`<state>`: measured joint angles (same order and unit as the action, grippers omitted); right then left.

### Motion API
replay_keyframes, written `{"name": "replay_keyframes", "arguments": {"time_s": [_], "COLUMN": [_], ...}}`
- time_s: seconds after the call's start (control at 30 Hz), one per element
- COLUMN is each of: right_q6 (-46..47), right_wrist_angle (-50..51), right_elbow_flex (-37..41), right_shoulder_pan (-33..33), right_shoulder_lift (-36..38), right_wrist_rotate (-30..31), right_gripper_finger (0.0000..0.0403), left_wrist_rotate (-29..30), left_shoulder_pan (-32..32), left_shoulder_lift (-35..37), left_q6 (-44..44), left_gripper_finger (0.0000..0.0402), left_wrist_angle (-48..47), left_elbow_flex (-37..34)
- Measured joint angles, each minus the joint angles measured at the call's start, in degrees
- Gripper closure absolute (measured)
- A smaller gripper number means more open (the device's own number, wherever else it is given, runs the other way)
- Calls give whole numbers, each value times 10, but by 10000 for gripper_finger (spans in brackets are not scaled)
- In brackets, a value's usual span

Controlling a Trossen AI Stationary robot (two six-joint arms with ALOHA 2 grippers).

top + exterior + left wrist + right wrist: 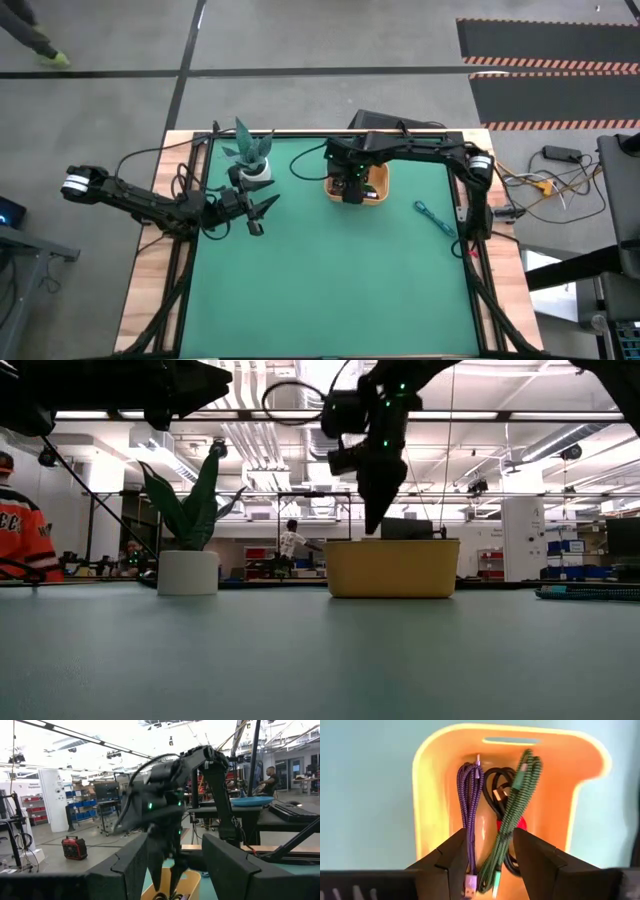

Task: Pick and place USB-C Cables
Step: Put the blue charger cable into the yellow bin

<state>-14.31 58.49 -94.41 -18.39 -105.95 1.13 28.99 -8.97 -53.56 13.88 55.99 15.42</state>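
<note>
The right gripper (351, 190) hangs over the orange tray (378, 186) at the far middle of the green table (330, 290), pointing down, its fingers (451, 855) spread a little way apart with nothing between them. Straight below, three cable bundles lie side by side inside the tray: a purple cable (469, 795), a black and red cable (501, 790) and a green cable (517, 795) lying across it. A teal cable (434, 217) lies alone on the table, off to the right of the tray. The left gripper (262, 207) waits beside the potted plant (250, 152) at the left, fingers parted and empty.
</note>
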Motion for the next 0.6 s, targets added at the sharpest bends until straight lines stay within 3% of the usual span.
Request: {"name": "replay_keyframes", "arguments": {"time_s": [0.33,0.6], "right_q6": [54,90], "right_wrist_angle": [-13,-117], "right_elbow_flex": [26,127], "right_shoulder_pan": [17,70], "right_shoulder_lift": [86,177], "right_wrist_rotate": [-30,-31], "right_gripper_finger": [273,280], "left_wrist_rotate": [0,0], "left_shoulder_pan": [0,0], "left_shoulder_lift": [0,0], "left_q6": [-31,-61], "left_gripper_finger": [230,230], "left_wrist_angle": [0,1], "left_elbow_flex": [0,0]}}
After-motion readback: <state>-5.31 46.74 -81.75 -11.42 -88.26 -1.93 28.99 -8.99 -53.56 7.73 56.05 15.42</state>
